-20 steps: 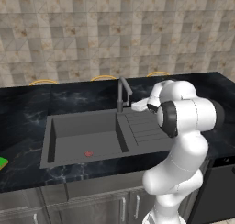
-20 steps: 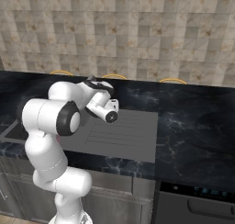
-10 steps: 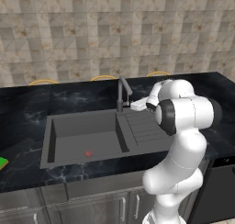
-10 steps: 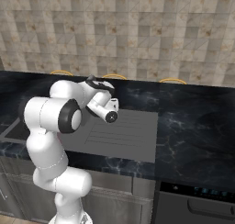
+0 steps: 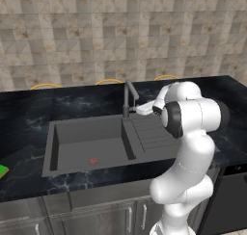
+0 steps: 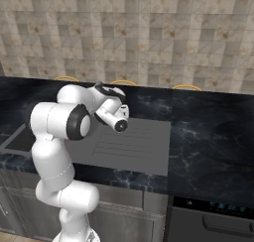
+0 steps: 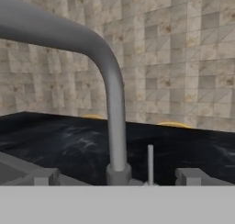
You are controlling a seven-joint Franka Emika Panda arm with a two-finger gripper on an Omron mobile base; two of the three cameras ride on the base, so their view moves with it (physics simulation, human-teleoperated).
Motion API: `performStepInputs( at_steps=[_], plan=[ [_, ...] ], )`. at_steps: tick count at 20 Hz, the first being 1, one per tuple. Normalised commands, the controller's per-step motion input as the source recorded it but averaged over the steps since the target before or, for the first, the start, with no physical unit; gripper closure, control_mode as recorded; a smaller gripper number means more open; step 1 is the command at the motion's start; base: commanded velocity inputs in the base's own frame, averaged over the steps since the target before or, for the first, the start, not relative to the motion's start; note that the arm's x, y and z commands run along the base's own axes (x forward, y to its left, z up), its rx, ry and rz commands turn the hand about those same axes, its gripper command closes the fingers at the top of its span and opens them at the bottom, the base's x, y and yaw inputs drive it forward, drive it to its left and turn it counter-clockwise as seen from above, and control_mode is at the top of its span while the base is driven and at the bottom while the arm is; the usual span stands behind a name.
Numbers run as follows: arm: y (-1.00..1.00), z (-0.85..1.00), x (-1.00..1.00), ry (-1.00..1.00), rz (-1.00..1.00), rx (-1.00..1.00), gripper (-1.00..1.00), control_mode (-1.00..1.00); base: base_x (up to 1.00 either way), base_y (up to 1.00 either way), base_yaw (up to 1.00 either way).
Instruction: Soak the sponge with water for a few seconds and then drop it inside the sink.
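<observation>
Reaching for the faucet [image 7: 112, 94] lever [image 7: 150, 164], straight ahead between spread, empty gripper [image 7: 119, 177] tips. Sponge [image 5: 2, 171] far off left on the countertop [image 5: 29, 128] beyond the sink [image 5: 87, 145]. No water running; apparently next: nudge lever on.

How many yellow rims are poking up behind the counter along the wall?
3, spaced along the counter's back edge: one far left, one just left of the tap, one to its right. The arm could hide more.
</observation>
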Motion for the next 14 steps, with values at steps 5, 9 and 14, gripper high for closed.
performStepInputs(
  at_steps=[5,9,14],
  plan=[
    [0.00,0.00,0.26,0.00,0.00,0.00,-1.00,-1.00,0.00,0.00,0.00],
    [0.00,0.00,0.27,0.00,0.00,0.00,-1.00,-1.00,0.00,0.00,0.00],
    [0.00,0.00,0.23,0.00,0.00,0.00,-1.00,-1.00,0.00,0.00,0.00]
  ],
)
